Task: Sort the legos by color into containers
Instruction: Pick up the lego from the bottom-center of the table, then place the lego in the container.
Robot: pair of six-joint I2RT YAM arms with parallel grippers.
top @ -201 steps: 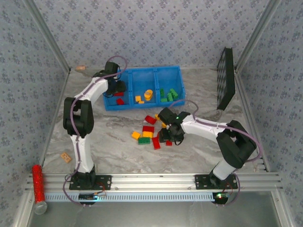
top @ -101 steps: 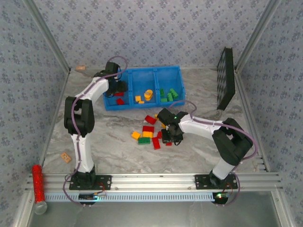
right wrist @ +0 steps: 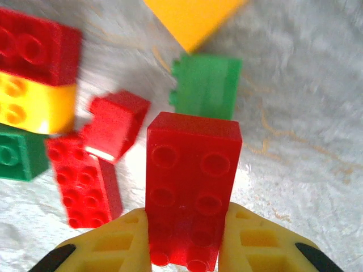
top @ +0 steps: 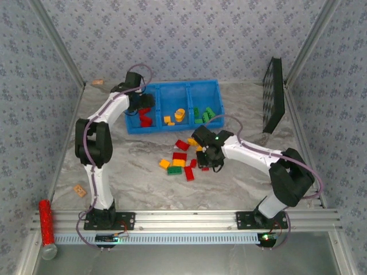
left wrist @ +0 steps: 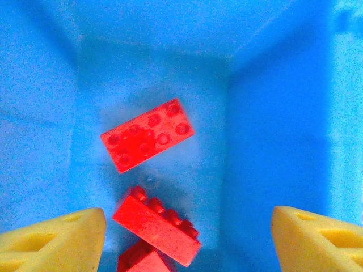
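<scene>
Red, yellow-orange and green legos (top: 179, 162) on a grey-white marbled desk (top: 143, 183), by bright blue containers (top: 166, 128).
Walls (top: 183, 40) wear pale grey-blue paper with a small flower print; the panel (top: 274, 100) at right is black; the arms (top: 117, 106) are white and black with purple cables (top: 139, 70). The right claw (right wrist: 186, 218) has yellow pads (right wrist: 113, 246) either side of a red brick (right wrist: 191, 164); the left claw (left wrist: 188, 218) shows the same yellow over red bricks (left wrist: 147, 135) on blue.
</scene>
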